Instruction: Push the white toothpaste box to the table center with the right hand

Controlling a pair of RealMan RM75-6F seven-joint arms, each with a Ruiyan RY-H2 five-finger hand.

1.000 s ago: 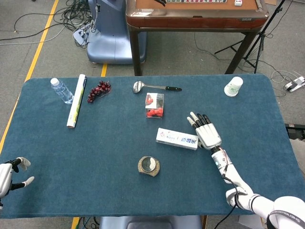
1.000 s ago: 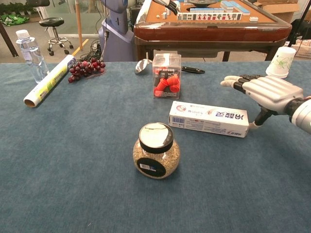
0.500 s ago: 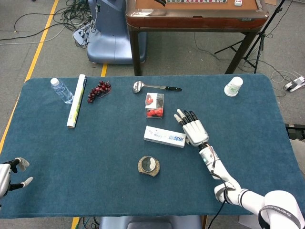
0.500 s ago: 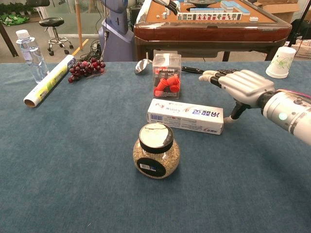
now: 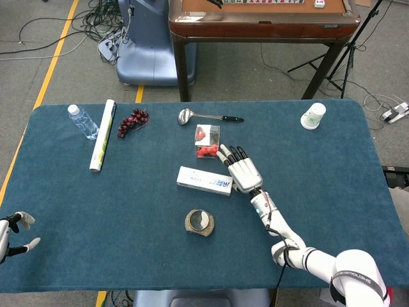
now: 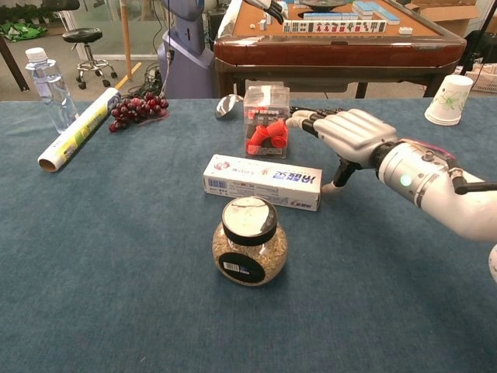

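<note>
The box (image 5: 204, 181) lies flat on the blue counter (image 5: 77, 204), just about at its middle, its long side running left to right. It sits just beyond the jar (image 5: 200, 222) and just this side of the clear case of red pieces (image 5: 206, 141). A second ago it lay well to the right, out toward the cup (image 5: 313, 116) side; over the last second it has slid left in steps, keeping much the same heading.

The right hand (image 5: 241, 171) has come along with it. Its fingers are stretched flat and apart, holding nothing, reaching toward the far side near the case, while its thumb side bears on the box's right end in the chest view (image 6: 348, 136). The contact is a push, not a grip.

The left hand (image 5: 11, 230) hangs at the near left edge, fingers loosely apart and empty, well away from everything.

By my judgement the push is nearly or fully done: the box is already central, and more travel would only carry it past the middle toward the roll (image 5: 103, 134) and bottle (image 5: 83, 121). Lifting the hand off cleanly, without nudging the case, looks like the sensible next thing.
</note>
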